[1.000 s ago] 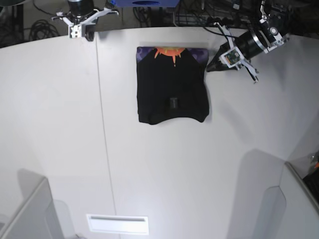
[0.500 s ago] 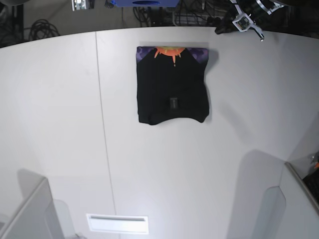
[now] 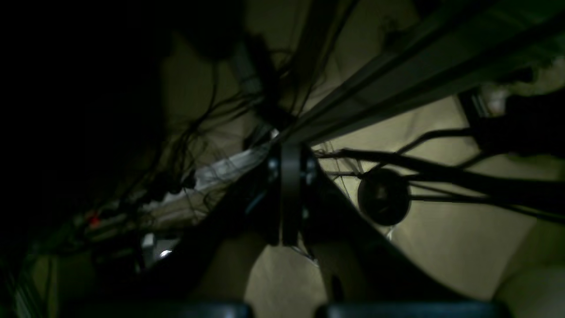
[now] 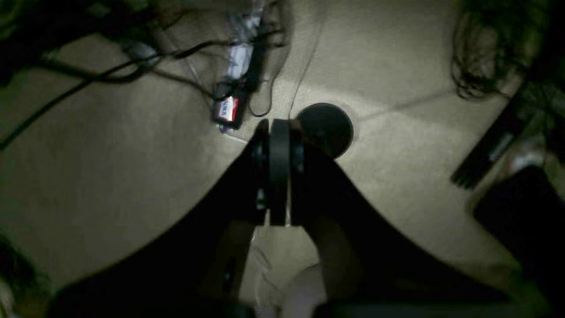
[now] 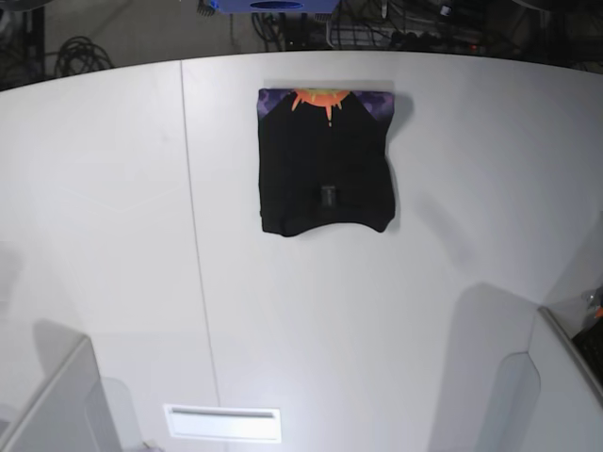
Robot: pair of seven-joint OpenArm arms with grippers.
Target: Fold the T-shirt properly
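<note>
While the black T-shirt [image 5: 326, 162] lay folded near the worktop's [image 5: 424, 311] far edge, both end effectors, left [image 3: 289, 198] and right [image 4: 277, 172], were closed on nothing off the worktop; any stray snag could undo the folds.

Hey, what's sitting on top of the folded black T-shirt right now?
On the T-shirt only its small dark tag shows, with orange-purple print along the far edge. Whatever lies between the folded layers is covered.
</note>
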